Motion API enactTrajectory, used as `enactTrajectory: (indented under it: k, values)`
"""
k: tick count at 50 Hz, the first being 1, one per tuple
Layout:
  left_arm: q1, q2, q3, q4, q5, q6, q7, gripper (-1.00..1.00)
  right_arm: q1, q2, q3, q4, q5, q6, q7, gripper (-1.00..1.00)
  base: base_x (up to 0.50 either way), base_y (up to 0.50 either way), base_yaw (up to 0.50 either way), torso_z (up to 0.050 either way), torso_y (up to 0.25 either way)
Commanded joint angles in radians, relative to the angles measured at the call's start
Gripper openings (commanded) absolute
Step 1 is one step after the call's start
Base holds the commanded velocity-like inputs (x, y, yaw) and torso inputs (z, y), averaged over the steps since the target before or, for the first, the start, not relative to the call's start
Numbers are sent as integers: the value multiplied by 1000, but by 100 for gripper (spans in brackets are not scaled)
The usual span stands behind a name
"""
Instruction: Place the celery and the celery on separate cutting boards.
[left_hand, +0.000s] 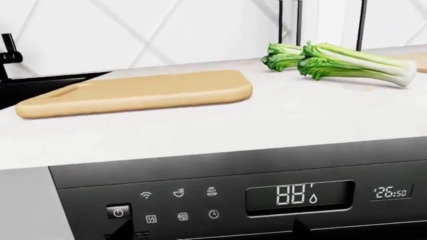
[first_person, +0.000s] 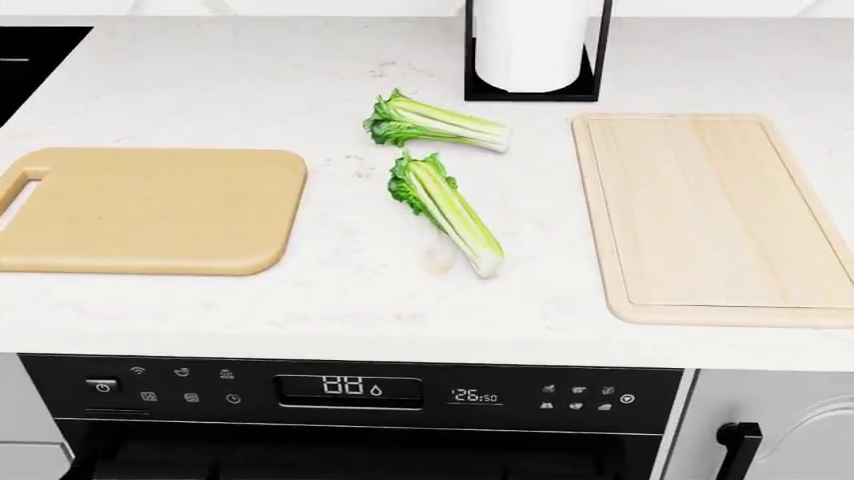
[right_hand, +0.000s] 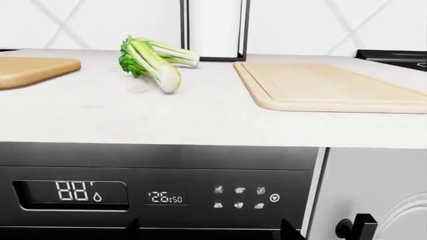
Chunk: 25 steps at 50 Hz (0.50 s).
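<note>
We cannot tell how our grippers stand, and because the long celery (first_person: 449, 214) lies near the short celery (first_person: 435, 124), one grasp may push both.

Both celery bunches (first_person: 445, 165) lie on the counter (first_person: 347, 300) between the left board (first_person: 147, 210) and right board (first_person: 714, 215)

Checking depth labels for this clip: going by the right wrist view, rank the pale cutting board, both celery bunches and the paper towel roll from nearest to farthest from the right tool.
1. Pale cutting board, counter's right side, front edge closest.
2. Longer celery, mid-counter, root end pointing forward.
3. Shorter celery, just behind the longer one.
4. Paper towel roll, at the back wall.
</note>
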Motion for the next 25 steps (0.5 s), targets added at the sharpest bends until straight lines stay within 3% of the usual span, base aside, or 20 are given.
enactTrajectory:
  k: [1, 2, 3, 5, 9, 13, 17, 19, 25]
  values:
    - [1, -2, 5, 13, -12, -40, -14, 100, 2, 5, -6, 1, 8, -1, 6, 100, 0, 0, 0, 0, 0]
    - [31, 72, -87, 1, 136, -21, 57, 100, -5, -66, 77, -3, -109, 37, -61, 100, 0, 0, 0, 0, 0]
    - [17, 153, -183, 13, 153, -48, 163, 100, -16, -149, 180, -6, -153, 17, -174, 100, 0, 0, 0, 0, 0]
    - [11, 158, -181, 75, 121, -168, 160, 100, -3, -145, 177, -33, -120, 62, -146, 100, 0, 0, 0, 0, 0]
    - [-8, 140, -165, 216, 92, -322, 155, 100, 13, -131, 159, -179, -83, 195, -131, 100, 0, 0, 0, 0, 0]
    - [-60, 115, -183, 427, 33, -571, 176, 100, 62, -103, 169, -367, -46, 357, -126, 100, 0, 0, 0, 0, 0]
    - [-174, 52, -199, 596, -14, -803, 204, 100, 169, -8, 190, -565, -9, 665, -160, 100, 0, 0, 0, 0, 0]
    - [-247, 58, -261, 634, -81, -947, 220, 100, 213, 13, 238, -619, 32, 763, -169, 100, 0, 0, 0, 0, 0]
    - [-361, 14, -258, 684, -102, -1112, 226, 100, 345, 94, 328, -758, 117, 1027, -202, 100, 0, 0, 0, 0, 0]
